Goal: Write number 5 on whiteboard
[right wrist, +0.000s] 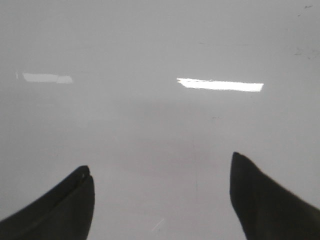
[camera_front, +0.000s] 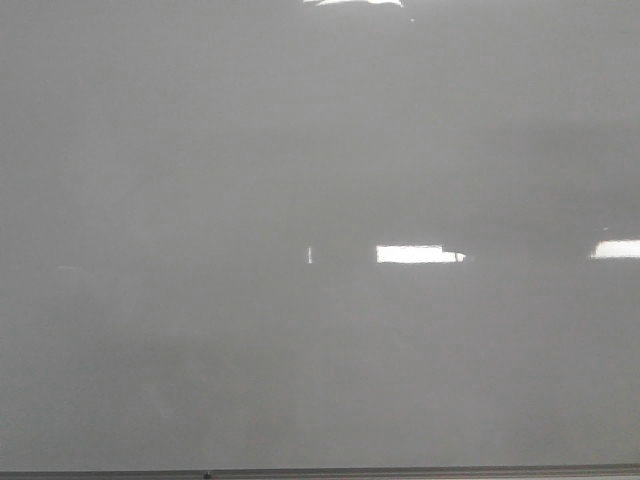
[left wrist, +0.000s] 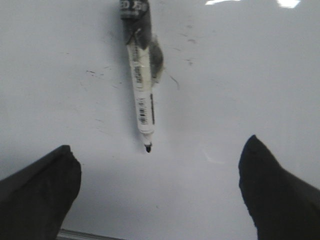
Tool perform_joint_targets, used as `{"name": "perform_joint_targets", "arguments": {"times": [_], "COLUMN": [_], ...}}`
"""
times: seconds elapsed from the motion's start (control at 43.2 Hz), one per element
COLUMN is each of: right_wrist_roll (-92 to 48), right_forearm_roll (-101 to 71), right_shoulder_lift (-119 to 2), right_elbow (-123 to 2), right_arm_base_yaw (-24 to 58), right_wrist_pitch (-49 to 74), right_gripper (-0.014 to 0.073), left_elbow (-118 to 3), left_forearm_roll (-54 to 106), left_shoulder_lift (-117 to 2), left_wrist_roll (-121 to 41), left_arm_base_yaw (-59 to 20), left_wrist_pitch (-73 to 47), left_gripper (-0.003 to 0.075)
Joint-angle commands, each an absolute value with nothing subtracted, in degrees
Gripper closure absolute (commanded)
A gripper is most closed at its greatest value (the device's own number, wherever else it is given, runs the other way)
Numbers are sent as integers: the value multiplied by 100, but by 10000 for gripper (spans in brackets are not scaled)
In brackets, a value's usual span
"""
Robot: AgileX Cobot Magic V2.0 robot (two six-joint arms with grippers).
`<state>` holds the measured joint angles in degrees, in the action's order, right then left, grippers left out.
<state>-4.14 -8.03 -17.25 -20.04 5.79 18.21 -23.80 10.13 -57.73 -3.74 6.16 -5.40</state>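
Whiteboard (camera_front: 320, 200) fills the front view: glossy, grey-white, flat, with a thin grey metal strip along its lower edge. No black stroke shows on it anywhere, so the number 5 is not yet written. Only bright rectangular light reflections break the sheen.

Left wrist view: a marker (left wrist: 141, 80) lies against the same pale surface, uncapped, its black tip pointing toward the left gripper (left wrist: 155, 185). Barrel is white and cylindrical with printed text and a barcode; the far end is dark. A smudged grey blob sits just beside the barrel, possibly tape or a mount, but I cannot tell. Faint scuffs and old ink specks mark the board near the marker.

Left gripper stands released, its dark tapered fingers (left wrist: 40, 190) spread wide and grasping nothing, the marker tip between and beyond them. Right gripper (right wrist: 160, 200) is likewise spread apart and empty, facing bare board with two reflection bars above.

Judgement: the step in hand is picking up the marker. Next move calls for the left arm to advance along the barrel and close squarely on it, since a smooth round body could roll or slip.
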Motion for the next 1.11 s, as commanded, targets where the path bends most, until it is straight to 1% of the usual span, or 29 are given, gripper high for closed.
{"name": "perform_joint_targets", "arguments": {"times": [0.0,0.185,0.347,0.44,0.578,0.74,0.856,0.925,1.041,1.087], "right_wrist_roll": [-425,-425,-425,-425,-425,-425,-425,-425,-425,-425], "right_forearm_roll": [-756,-756,-756,-756,-756,-756,-756,-756,-756,-756], "right_shoulder_lift": [-1812,-1812,-1812,-1812,-1812,-1812,-1812,-1812,-1812,-1812], "right_elbow": [-2206,-2206,-2206,-2206,-2206,-2206,-2206,-2206,-2206,-2206], "right_arm_base_yaw": [575,575,575,575,575,575,575,575,575,575], "right_wrist_pitch": [1327,1327,1327,1327,1327,1327,1327,1327,1327,1327], "right_gripper": [12,12,12,12,12,12,12,12,12,12], "left_elbow": [-2829,-3190,-3305,-3305,-3305,-3305,-3305,-3305,-3305,-3305], "left_forearm_roll": [1051,999,999,999,916,767,479,413,400,400], "left_shoulder_lift": [-6455,-7414,-7956,-8122,-8246,-8256,-8256,-8256,-8256,-8225], "left_wrist_roll": [-356,-423,-423,-423,-423,-423,-423,-423,-423,-423], "left_arm_base_yaw": [722,726,726,726,726,726,726,726,726,726], "left_wrist_pitch": [228,628,1095,1295,1397,1494,1660,1703,1690,1604], "left_gripper": [101,101,104,134,240,412,560,627,714,730]}}
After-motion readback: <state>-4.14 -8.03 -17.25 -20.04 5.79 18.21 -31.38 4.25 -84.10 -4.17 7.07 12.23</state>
